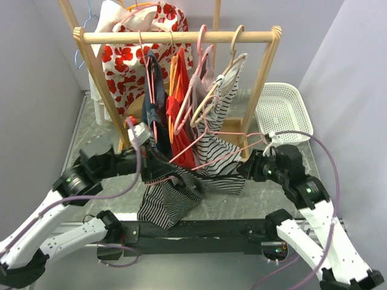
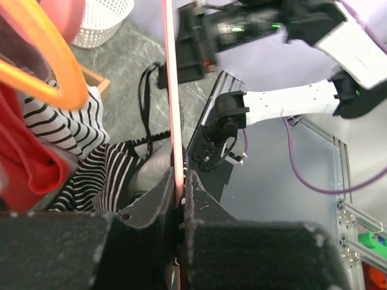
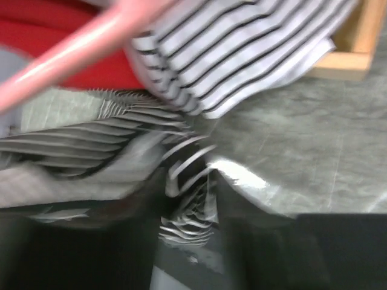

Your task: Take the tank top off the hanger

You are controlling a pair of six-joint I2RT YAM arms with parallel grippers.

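Table (image 1: pixel 257 204); rack (image 1: pixel 181 37) crowds hanger (image 2: pixel 171 90), tank top (image 1: pixel 166 205).

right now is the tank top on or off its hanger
cannot tell fully: tank top lies heaped on the table beneath pink hanger, straps unclear

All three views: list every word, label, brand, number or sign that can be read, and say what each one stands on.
No text can be read in any view.
The striped tank top, the pink hanger and the white basket show no print.
The right wrist view is too blurred to show any lettering.
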